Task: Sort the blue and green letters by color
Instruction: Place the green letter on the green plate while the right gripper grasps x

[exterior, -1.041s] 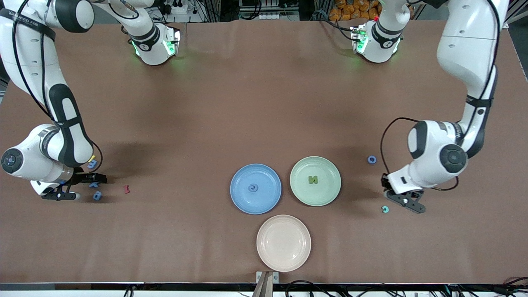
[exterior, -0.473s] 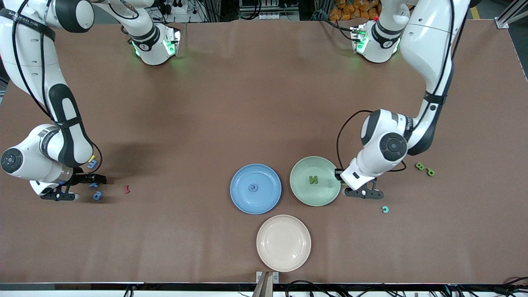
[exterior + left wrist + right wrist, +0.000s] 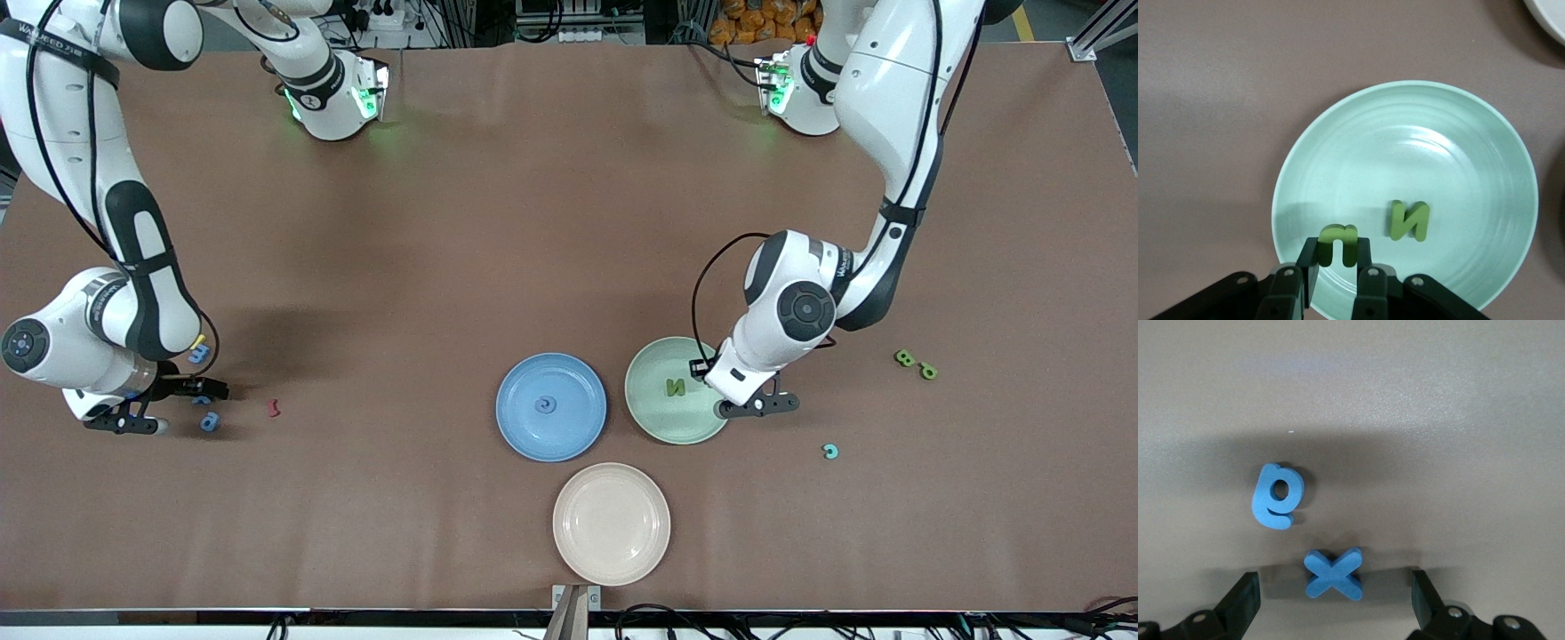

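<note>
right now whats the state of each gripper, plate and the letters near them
left gripper: shut on green letter, over the green plate
right gripper: open, astride blue x, blue g beside it
green plate: holds green N
blue plate: holds one blue letter
pink plate: empty

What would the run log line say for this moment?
left gripper: shut on green letter, over green plate | right gripper: open, over blue X

A blue plate (image 3: 511, 427), a green plate (image 3: 649, 418) and a cream plate (image 3: 611, 524) sit on the brown bench (image 3: 533, 222), with a dark red letter (image 3: 274, 408) well apart.
</note>
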### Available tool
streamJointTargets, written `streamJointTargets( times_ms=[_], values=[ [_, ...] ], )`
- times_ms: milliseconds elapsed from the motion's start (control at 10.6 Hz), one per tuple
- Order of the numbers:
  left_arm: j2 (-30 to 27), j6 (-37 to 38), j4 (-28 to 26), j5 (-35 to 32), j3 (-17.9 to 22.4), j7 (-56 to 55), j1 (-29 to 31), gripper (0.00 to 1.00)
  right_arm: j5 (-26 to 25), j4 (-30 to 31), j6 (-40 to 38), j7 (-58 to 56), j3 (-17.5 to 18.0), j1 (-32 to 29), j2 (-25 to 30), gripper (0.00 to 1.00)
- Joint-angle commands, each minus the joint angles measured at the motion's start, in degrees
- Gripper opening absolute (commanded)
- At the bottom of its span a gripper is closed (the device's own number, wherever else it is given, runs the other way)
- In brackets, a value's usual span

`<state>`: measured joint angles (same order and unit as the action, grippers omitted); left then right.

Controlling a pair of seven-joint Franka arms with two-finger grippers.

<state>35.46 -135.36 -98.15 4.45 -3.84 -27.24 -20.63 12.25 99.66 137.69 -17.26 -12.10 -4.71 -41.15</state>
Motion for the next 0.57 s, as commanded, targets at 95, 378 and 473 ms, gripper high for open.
streamJointTargets(
  times_ms=[95, 378, 473],
  values=[
    [0.22, 0.71, 2.0, 1.62, 0.68, -3.34, -0.47, 1.0, -1.43, -0.35, 0.3, 1.35, 0.59, -0.74, -0.16, 1.0],
    [-0.22, 0.97, 2.0, 1.62, 0.77, -4.91, 0.41, 1.0, -1.35, -0.43, 0.56, 1.09, 0.59, -0.82, -0.16, 0.0],
    [-0.39, 1.67, 1.74, 1.53, 0.86, -7.28, 1.72, 1.0, -1.35, -0.43, 0.57, 1.09, 0.59, -0.83, -0.16, 0.0]
  ],
)
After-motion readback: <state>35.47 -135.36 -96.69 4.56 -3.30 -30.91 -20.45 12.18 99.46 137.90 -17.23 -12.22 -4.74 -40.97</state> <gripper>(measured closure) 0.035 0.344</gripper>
